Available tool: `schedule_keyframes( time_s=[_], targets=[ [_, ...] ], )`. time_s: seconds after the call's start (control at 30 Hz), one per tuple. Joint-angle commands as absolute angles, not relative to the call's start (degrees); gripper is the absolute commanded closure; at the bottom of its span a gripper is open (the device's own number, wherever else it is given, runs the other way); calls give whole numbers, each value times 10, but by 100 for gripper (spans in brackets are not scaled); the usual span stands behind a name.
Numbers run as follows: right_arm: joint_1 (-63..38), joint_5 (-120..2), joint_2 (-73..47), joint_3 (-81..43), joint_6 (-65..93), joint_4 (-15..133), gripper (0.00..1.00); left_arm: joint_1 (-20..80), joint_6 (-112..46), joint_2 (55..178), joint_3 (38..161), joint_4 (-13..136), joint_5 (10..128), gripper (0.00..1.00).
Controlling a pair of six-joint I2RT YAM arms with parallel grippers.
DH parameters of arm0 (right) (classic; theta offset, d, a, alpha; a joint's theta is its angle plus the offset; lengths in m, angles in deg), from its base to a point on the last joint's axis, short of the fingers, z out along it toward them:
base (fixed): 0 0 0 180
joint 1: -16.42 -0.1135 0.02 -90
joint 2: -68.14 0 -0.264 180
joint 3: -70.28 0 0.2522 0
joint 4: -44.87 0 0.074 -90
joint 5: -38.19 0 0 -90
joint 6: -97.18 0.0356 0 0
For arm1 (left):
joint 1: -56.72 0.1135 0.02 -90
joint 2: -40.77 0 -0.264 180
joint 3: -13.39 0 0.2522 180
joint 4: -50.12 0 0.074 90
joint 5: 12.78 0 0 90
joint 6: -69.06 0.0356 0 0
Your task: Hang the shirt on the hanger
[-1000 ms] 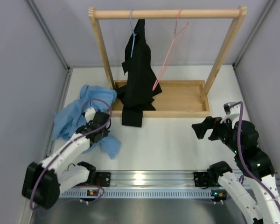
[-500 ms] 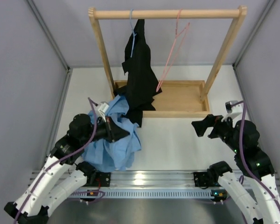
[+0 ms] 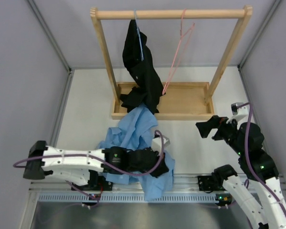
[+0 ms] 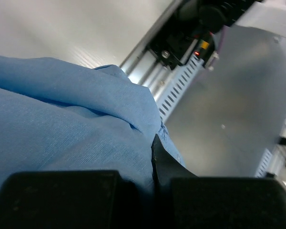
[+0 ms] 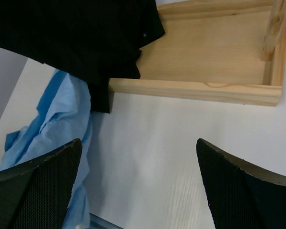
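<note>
The light blue shirt [image 3: 133,138] lies bunched at the table's front centre, one end under the black garment, the other hanging over the front rail. My left gripper [image 3: 163,167] is shut on the shirt's cloth [image 4: 86,133] near the front edge. The pink wire hanger [image 3: 178,47] hangs empty on the wooden rack's top bar, right of centre. My right gripper [image 3: 206,130] is open and empty above the table on the right, well apart from the shirt [image 5: 57,124].
A black garment [image 3: 140,67] hangs on a pale blue hanger [image 3: 139,36] at the rack's left. The wooden rack [image 3: 171,14] has a tray base [image 3: 186,102]. A metal rail [image 3: 133,183] runs along the front edge. Grey walls close in both sides.
My left arm has swung to the right and risen near the front edge, dragging the shirt from the left to the front centre. The black garment has swung. The right arm has hardly moved.
</note>
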State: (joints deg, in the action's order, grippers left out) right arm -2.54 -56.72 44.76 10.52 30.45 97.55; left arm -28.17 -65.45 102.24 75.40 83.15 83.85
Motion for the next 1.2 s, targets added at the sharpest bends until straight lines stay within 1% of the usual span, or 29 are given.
schedule_keyframes(
  time_s=[0.0,0.03,0.07,0.13,0.17,0.23,0.27,0.3,0.43,0.47,0.5,0.53,0.57,0.63,0.67,0.73,0.9,1.0,1.03,1.1,1.17],
  targets=[
    [-33,-544,441,97,315,972,1,-312,-689,1115,810,740,1024,100],
    [-34,-543,439,99,319,973,1,-312,-688,1134,813,720,1019,100],
    [-34,-542,436,104,321,973,0,-312,-685,1175,816,698,1009,90],
    [-34,-544,430,118,327,968,1,-313,-660,1214,847,666,956,84],
    [-34,-550,421,122,327,965,1,-315,-647,1248,865,668,942,70],
    [-34,-559,413,131,324,955,1,-335,-605,1263,904,687,939,47],
    [-34,-576,407,134,321,948,1,-343,-597,1259,913,705,954,27],
    [-34,-589,405,141,315,941,1,-353,-590,1251,920,725,971,2],
    [-34,-648,395,165,312,888,1,-355,-622,1161,905,852,1097,2],
    [-34,-672,384,177,317,858,1,-355,-629,1111,895,892,1156,2],
    [-34,-685,378,185,323,839,1,-355,-635,1084,880,906,1186,2],
    [-34,-696,360,192,340,819,1,-354,-635,1030,848,916,1211,2],
    [-34,-724,348,206,348,775,1,-353,-636,1005,839,933,1238,2],
    [-34,-751,321,214,371,730,0,-353,-637,954,821,945,1246,2],
    [-34,-774,293,221,378,708,1,-353,-643,903,803,953,1252,2],
    [-37,-781,256,224,398,652,1,-353,-651,838,783,970,1274,2],
    [-94,-756,184,217,415,533,1,-353,-735,797,776,1076,1360,2],
    [-154,-717,118,198,395,481,1,-353,-777,808,785,1134,1384,2],
    [-181,-698,78,191,389,472,1,-352,-784,814,786,1148,1386,2],
    [-205,-678,36,164,374,458,2,-352,-786,815,785,1149,1386,2],
    [-238,-630,-19,147,365,438,5,-352,-785,814,784,1149,1381,2]
  ],
)
